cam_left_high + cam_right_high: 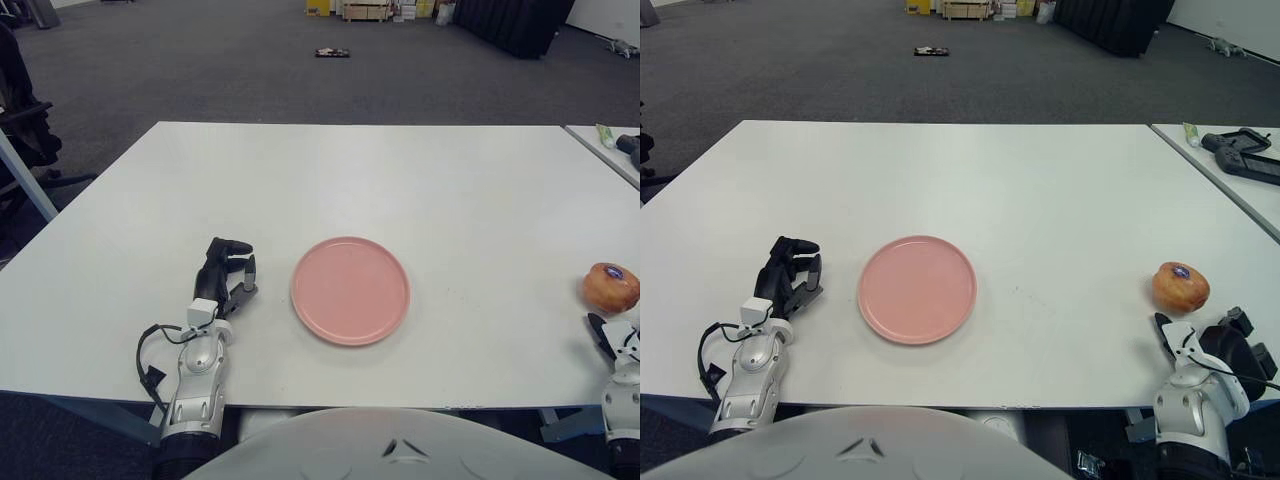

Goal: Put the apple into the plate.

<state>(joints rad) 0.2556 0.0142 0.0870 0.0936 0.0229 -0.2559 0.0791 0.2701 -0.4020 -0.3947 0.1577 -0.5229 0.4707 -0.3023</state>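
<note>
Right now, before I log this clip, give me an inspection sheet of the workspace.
Surface: white table, flat, no spills seen.
Job's things: apple with a sticker on the table near the right edge, apart from the pink plate, which holds nothing.
Clutter: nothing seen on this table.
Hands: left hand curled, left of the plate; right hand just below the apple, not holding it.
Cables: black cable looping at the left wrist.
Surroundings: second table at right with a dark device; grey carpet, boxes beyond.
</note>
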